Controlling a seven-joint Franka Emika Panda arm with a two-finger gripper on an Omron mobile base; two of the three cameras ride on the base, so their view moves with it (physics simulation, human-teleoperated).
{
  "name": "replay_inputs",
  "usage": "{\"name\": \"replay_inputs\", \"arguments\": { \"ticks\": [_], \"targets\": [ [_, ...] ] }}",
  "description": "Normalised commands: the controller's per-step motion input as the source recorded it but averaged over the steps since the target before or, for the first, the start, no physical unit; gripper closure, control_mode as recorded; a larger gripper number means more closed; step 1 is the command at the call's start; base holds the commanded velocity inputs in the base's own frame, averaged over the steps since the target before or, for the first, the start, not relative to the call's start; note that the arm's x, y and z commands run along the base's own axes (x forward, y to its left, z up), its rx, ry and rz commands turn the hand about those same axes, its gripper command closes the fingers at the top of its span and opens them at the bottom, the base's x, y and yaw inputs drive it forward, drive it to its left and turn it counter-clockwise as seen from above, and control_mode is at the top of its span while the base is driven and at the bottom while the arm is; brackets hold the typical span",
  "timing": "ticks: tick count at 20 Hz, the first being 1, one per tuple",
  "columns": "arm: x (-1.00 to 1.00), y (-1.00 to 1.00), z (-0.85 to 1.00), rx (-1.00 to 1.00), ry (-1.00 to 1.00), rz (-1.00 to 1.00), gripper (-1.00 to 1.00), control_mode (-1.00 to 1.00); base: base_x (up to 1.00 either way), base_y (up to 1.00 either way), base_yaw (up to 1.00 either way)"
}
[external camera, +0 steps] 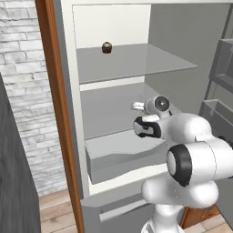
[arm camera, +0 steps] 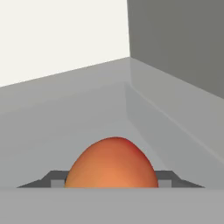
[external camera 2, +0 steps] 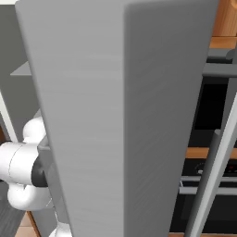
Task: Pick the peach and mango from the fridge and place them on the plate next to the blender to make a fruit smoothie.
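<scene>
A reddish-orange fruit, the peach [arm camera: 113, 164] by its colour, sits between my gripper's [arm camera: 111, 183] two dark fingertips [arm camera: 54, 180], which are shut on it. It rests low over a grey fridge shelf near the corner where the white back wall meets the grey side wall. In the left base view the arm reaches into the open fridge [external camera: 113, 22], with the gripper [external camera: 138, 106] over the lower shelf and the peach hidden behind the hand. The mango, the plate and the blender are out of view.
A small dark brown lump [external camera: 106, 47] stands on the upper shelf [external camera: 136, 61]. A grey drawer [external camera: 123, 154] lies below the hand. The open fridge door [external camera 2: 125, 115] stands close in the right base view, with a black oven on the right.
</scene>
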Motion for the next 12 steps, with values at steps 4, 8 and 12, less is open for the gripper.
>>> {"name": "replay_inputs", "arguments": {
  "ticks": [4, 8, 12],
  "targets": [
    [-1.00, 0.15, 0.92, 0.00, -0.03, 0.00, 1.00, -1.00, 0.00, 0.00, 0.00],
    [-1.00, 0.21, 1.00, 0.00, 0.03, 0.04, 1.00, -1.00, 0.00, 0.00, 0.00],
    [-1.00, 0.24, 1.00, 0.00, 0.18, 0.06, 1.00, -1.00, 0.00, 0.00, 0.00]
  ]
}}
